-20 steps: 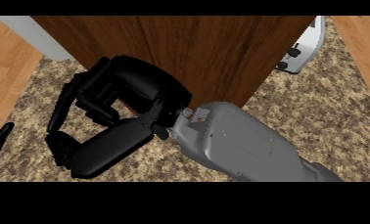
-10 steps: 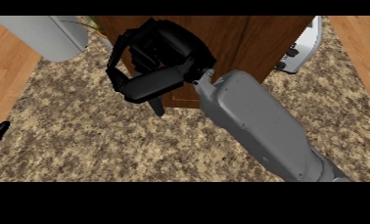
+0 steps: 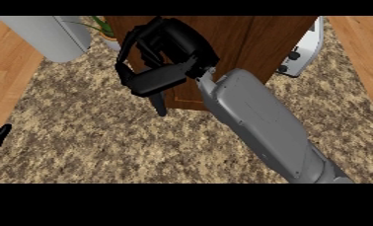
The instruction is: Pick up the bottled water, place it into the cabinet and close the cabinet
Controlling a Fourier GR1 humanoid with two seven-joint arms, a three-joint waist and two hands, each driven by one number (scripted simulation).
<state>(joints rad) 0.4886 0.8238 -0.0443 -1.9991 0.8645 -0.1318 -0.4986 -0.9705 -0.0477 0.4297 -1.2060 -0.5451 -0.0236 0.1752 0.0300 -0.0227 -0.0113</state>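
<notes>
The wooden cabinet [image 3: 247,42] fills the upper middle of the head view, its two door fronts meeting at a thin vertical seam. My right hand [image 3: 164,55] lies against the left door front, fingers curled in towards the thumb, thumb pointing left, holding nothing. Its grey forearm [image 3: 262,121] runs in from the lower right. The bottled water shows nowhere. Only a black tip of my left hand [image 3: 4,133] peeks in at the left edge.
A grey cylinder [image 3: 44,37] lies at the upper left, with a green plant [image 3: 105,27] beside it. A white toaster [image 3: 306,47] stands right of the cabinet. The speckled stone counter [image 3: 87,141] spreads below, with wood flooring at both sides.
My right hand has moved up and away from me, from the counter's lower left onto the cabinet's left door front. More of the grey cylinder shows, and the plant has come into view at the upper left.
</notes>
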